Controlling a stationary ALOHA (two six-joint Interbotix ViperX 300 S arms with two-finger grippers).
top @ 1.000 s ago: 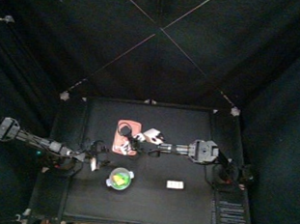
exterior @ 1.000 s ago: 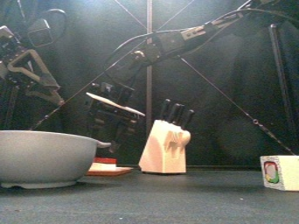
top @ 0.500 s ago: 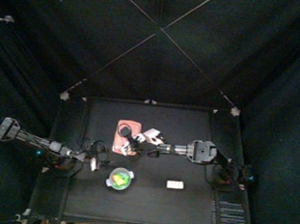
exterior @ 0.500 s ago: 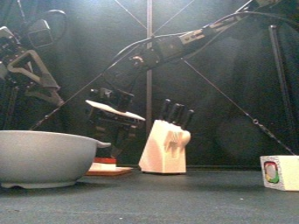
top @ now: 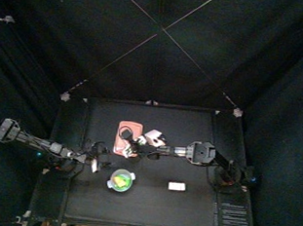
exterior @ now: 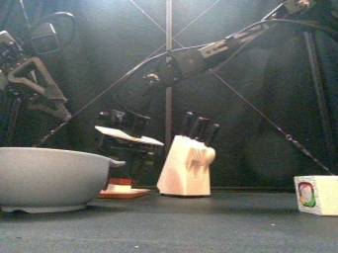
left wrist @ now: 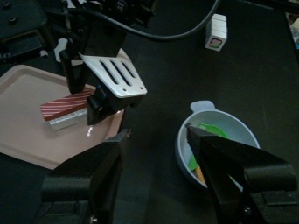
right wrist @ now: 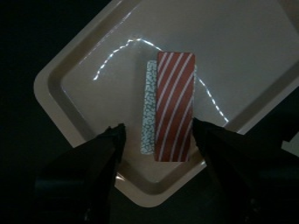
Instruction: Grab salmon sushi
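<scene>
The salmon sushi [right wrist: 170,105], orange with white stripes and a rice side, lies on a pink tray [right wrist: 87,66]. It also shows in the left wrist view [left wrist: 66,110]. My right gripper [right wrist: 158,131] is open and hangs just above the sushi, one jaw on each side. In the front view it [exterior: 128,138] hovers over the tray [exterior: 126,193]. In the top view it [top: 141,149] reaches over the tray [top: 123,138]. My left gripper [left wrist: 158,144] is open and empty, held above the table's left [top: 92,164].
A grey bowl [exterior: 46,178] with green and yellow food [top: 120,180] stands at the front left. A wooden knife block [exterior: 185,166] stands to the right of the tray. A small white box [exterior: 314,194] stands at the front right.
My right gripper has come down a little toward the tray. The left arm has not moved.
</scene>
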